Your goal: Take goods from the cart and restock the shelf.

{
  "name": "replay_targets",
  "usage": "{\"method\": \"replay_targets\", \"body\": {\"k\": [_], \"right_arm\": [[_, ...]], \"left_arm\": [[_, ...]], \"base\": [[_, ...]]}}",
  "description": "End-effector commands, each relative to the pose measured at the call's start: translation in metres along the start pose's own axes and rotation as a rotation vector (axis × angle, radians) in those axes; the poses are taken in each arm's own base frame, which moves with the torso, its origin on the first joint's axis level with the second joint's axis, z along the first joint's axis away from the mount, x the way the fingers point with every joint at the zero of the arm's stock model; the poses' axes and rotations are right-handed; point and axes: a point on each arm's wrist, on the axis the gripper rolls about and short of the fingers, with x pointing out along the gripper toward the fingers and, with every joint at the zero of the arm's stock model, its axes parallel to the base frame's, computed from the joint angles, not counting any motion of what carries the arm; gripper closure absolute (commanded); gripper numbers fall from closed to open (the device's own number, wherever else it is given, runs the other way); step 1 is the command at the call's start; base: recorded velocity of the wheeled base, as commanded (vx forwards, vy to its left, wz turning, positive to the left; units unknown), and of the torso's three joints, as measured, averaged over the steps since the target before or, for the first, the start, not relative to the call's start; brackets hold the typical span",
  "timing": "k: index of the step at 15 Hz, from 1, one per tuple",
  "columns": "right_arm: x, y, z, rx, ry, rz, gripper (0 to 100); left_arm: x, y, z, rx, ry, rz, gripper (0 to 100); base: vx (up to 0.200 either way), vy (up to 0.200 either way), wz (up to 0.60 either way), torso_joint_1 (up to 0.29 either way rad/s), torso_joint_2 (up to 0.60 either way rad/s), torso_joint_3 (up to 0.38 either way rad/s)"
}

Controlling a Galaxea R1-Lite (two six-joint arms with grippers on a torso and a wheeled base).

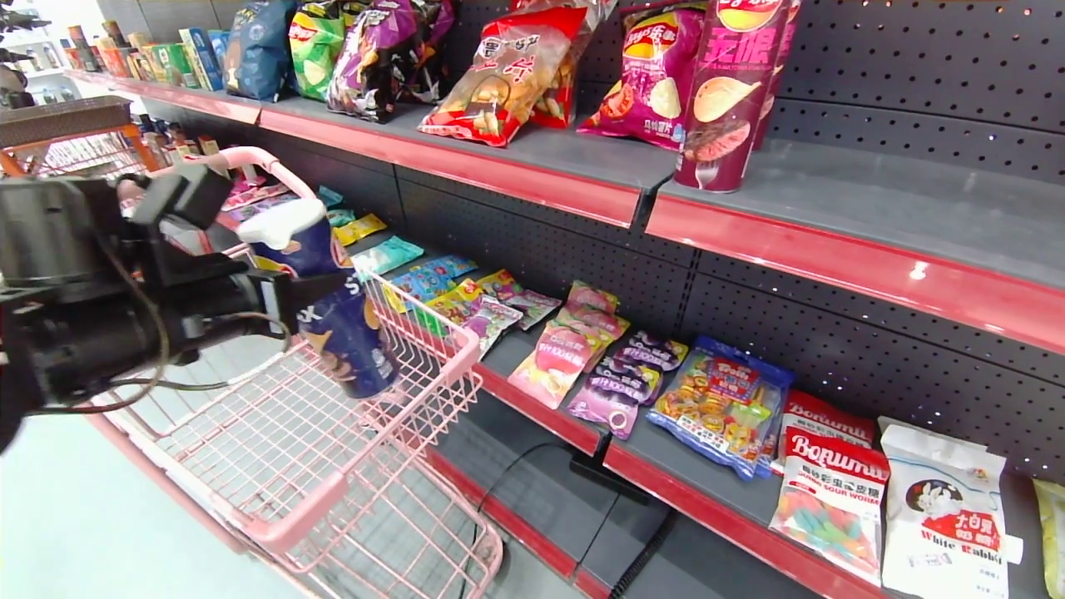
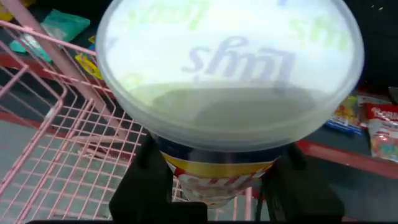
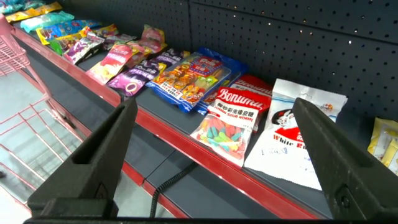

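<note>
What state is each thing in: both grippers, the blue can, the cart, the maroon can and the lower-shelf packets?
Left gripper: shut on the blue can.
Blue can: lid on, tilted, held over the cart.
Right gripper: open, empty.
Cart: stands beside the shelves.
Maroon can: upright on the top shelf.
Lower-shelf packets: lying flat.
</note>
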Motion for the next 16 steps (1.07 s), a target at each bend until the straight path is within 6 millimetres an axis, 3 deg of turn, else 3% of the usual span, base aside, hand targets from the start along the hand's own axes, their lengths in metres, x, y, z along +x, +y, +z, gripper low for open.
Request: {"method": "replay_targets", "body": {"k": [1,2,3,6,11,12,16], "right_arm": [[0.0,0.0,0.0,0.001,0.0,0.0,0],[0.0,0.0,0.0,0.0,0.002,0.0,0],[0.0,0.0,0.0,0.0,0.0,0.0,0],[0.0,0.0,0.0,0.001,0.0,0.0,0],[0.0,0.0,0.0,0.004,0.0,0.0,0],[0.0,0.0,0.0,0.004,0.0,0.0,0],[0.0,0.0,0.0,0.004,0.0,0.0,0]], "left_arm": [[-0.132,-0.036,0.017,0.031,-0.147,0.019,100],[-0.162,-0.045,0.011,0.046,-0.197,0.027,100],[-0.178,-0.048,0.007,0.05,-0.223,0.052,100],[-0.212,-0.057,-0.004,0.06,-0.268,0.118,100],[-0.236,-0.062,-0.017,0.047,-0.3,0.291,100],[-0.241,-0.065,-0.026,0.069,-0.292,0.303,100],[-0.244,-0.066,-0.044,0.065,-0.28,0.325,100]], "base": [[0.0,0.0,0.0,0.0,0.0,0.0],[0.0,0.0,0.0,0.0,0.0,0.0],[0.0,0.0,0.0,0.0,0.0,0.0],[0.0,0.0,0.0,0.059,-0.3,-0.219],[0.0,0.0,0.0,0.139,-0.48,-0.334],[0.0,0.0,0.0,0.173,-0.52,-0.344],[0.0,0.0,0.0,0.192,-0.54,-0.35]]}}
